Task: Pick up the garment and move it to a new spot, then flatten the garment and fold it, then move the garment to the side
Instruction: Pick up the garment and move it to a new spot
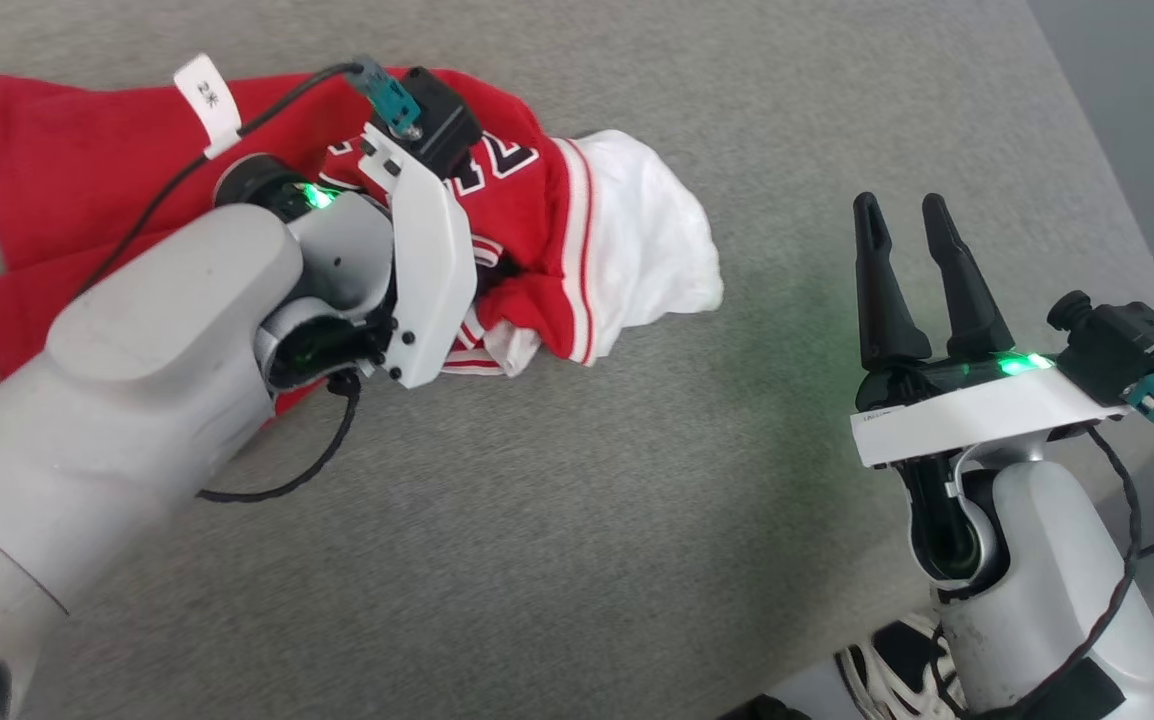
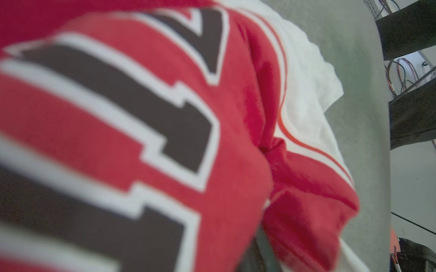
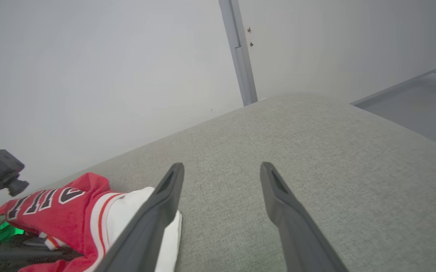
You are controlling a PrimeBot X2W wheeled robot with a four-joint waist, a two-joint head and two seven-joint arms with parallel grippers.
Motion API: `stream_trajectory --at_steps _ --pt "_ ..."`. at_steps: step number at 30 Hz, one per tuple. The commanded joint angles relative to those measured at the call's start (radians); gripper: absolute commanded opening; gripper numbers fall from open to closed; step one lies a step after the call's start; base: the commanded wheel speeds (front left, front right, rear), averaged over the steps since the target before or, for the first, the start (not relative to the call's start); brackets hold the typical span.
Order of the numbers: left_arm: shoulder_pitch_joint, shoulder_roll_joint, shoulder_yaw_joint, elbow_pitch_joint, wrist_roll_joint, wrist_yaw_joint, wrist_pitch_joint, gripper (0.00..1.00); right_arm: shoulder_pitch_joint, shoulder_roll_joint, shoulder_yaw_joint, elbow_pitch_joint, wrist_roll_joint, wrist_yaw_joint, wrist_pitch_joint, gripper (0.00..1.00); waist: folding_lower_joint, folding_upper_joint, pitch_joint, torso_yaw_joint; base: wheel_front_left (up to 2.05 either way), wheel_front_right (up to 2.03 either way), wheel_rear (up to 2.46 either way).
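Observation:
The garment (image 1: 67, 170) is a red jersey with white sleeves and black, white-outlined lettering. It lies crumpled at the far left of the grey table (image 1: 577, 520). My left gripper (image 1: 499, 275) reaches into its bunched middle from the left, fingers buried in the cloth, shut on a raised fold. In the left wrist view the garment (image 2: 240, 113) hangs close to the lens, and one dark finger (image 2: 259, 253) shows under it. My right gripper (image 1: 902, 215) hovers open to the right, above bare table. Its open fingers frame bare table in its own wrist view (image 3: 221, 170), with the garment (image 3: 63, 215) at the lower left.
The table's right edge (image 1: 1127, 250) curves away beside my right arm, with floor beyond. A person's black-and-white shoe (image 1: 897, 670) stands on the floor below my right arm. A white wall with a grey post (image 3: 240, 56) rises behind the table. Dark stands and cables (image 2: 418, 75) sit past the table.

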Motion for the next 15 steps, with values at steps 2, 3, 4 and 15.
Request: stream_trajectory --at_steps 2,3,4,15 --pt "0.037 0.041 -0.021 0.011 -0.012 0.021 -0.046 1.00 -0.008 0.002 -0.009 0.008 -0.032 0.000 -0.004 1.00 0.0000 0.0000 -0.052 0.059 0.00 0.00 0.00" --pt "0.035 0.042 -0.017 -0.005 -0.023 0.021 -0.077 1.00 -0.008 0.001 -0.011 0.011 -0.044 0.000 -0.004 1.00 0.0000 0.0000 -0.064 0.074 0.00 0.00 0.00" --pt "0.039 0.040 -0.015 -0.021 -0.035 0.018 -0.107 1.00 -0.005 0.001 -0.017 0.015 -0.056 0.000 -0.004 1.00 0.0000 0.0000 -0.079 0.092 0.00 0.00 0.00" --pt "0.166 0.061 -0.011 -0.125 -0.107 0.014 -0.393 1.00 0.039 -0.016 -0.068 0.052 -0.185 0.000 -0.004 1.00 0.0000 0.0000 -0.215 0.262 0.00 0.00 0.00"
